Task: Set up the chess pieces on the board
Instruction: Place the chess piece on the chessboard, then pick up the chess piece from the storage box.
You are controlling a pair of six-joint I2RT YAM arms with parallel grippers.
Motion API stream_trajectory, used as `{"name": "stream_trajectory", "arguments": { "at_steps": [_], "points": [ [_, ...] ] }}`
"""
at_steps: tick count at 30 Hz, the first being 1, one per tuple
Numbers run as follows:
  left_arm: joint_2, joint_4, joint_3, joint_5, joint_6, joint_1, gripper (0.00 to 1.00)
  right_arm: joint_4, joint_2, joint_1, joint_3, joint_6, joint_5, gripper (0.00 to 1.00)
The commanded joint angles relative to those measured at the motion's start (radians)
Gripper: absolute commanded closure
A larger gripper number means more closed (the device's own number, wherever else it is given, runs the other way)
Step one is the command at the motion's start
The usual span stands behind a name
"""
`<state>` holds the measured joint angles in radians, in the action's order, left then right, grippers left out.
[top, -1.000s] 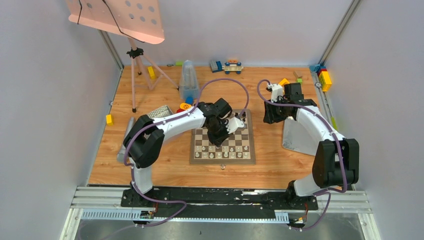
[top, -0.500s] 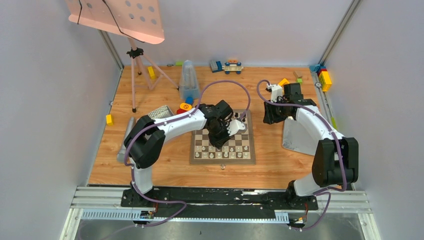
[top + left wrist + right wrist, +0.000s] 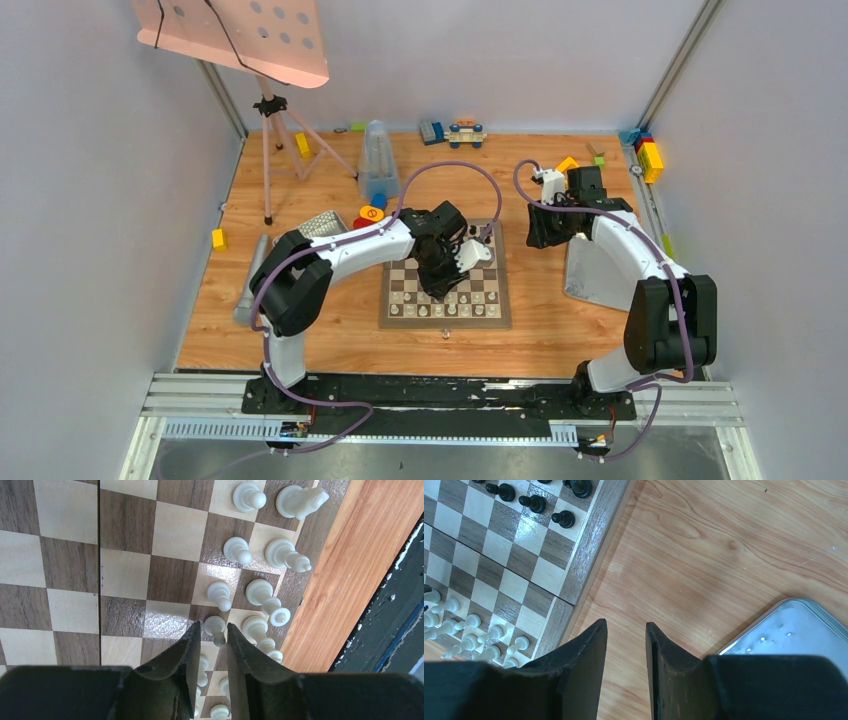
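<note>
Chess pieces (image 3: 236, 550) in cream already stand in two rows along the near edge of the board (image 3: 65, 580). The step in hand, as I judge it, is seating one more white pawn (image 3: 215, 626) in the front row. My left gripper (image 3: 213, 630) hangs over that row with its fingers drawn narrow, one on each side of the pawn, which stands upright on its square in line with its neighbours. Whether the pads press it or merely flank it I cannot tell (the gap and the pawn's base look about equal). If it is seated, the next move calls for a small opening and a straight lift, since a back-rank piece (image 3: 260, 630) stands just beside one finger and another pawn (image 3: 218, 592) just ahead. My right gripper (image 3: 626, 630) waits well apart, fingers parted and empty, over bare table (image 3: 724, 545) off the board's corner, between the black pieces (image 3: 535, 502) and the metal tray (image 3: 794, 630).
</note>
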<state>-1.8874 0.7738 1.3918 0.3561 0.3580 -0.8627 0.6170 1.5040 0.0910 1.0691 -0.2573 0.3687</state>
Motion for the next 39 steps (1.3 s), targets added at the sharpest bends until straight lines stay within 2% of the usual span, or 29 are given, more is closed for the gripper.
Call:
{"name": "stream_trajectory", "arguments": {
  "at_steps": [1, 10, 13, 17, 20, 25, 28, 33, 39],
  "points": [
    [0.007, -0.016, -0.003, -0.008, 0.010, -0.006, 0.65, -0.003, -0.001, 0.007, 0.041, -0.014, 0.005, 0.65],
    [0.077, -0.016, 0.013, -0.067, 0.020, 0.007, 0.51, -0.002, 0.002, 0.007, 0.043, -0.013, 0.009, 0.65],
    [0.117, 0.003, 0.024, -0.060, 0.027, 0.027, 0.42, -0.002, 0.004, 0.010, 0.044, -0.013, 0.014, 0.65],
    [0.179, 0.027, 0.031, -0.038, 0.039, 0.081, 0.35, -0.002, 0.007, 0.013, 0.044, -0.013, 0.014, 0.65],
    [0.253, 0.044, 0.021, -0.035, 0.033, 0.162, 0.34, -0.002, 0.008, 0.016, 0.043, -0.013, 0.014, 0.65],
    [0.373, 0.031, -0.061, -0.172, 0.018, 0.290, 0.33, -0.003, 0.010, 0.021, 0.045, -0.017, 0.013, 0.65],
    [0.418, 0.030, -0.093, -0.208, 0.000, 0.412, 0.34, -0.003, 0.005, 0.024, 0.043, -0.020, 0.010, 0.65],
    [0.407, 0.019, -0.111, -0.235, -0.025, 0.605, 0.34, -0.008, 0.002, 0.024, 0.040, -0.029, 0.008, 0.65],
    [0.279, -0.017, -0.091, -0.262, -0.046, 0.714, 0.34, -0.008, 0.010, 0.030, 0.038, -0.030, 0.007, 0.65]
  ]
}}
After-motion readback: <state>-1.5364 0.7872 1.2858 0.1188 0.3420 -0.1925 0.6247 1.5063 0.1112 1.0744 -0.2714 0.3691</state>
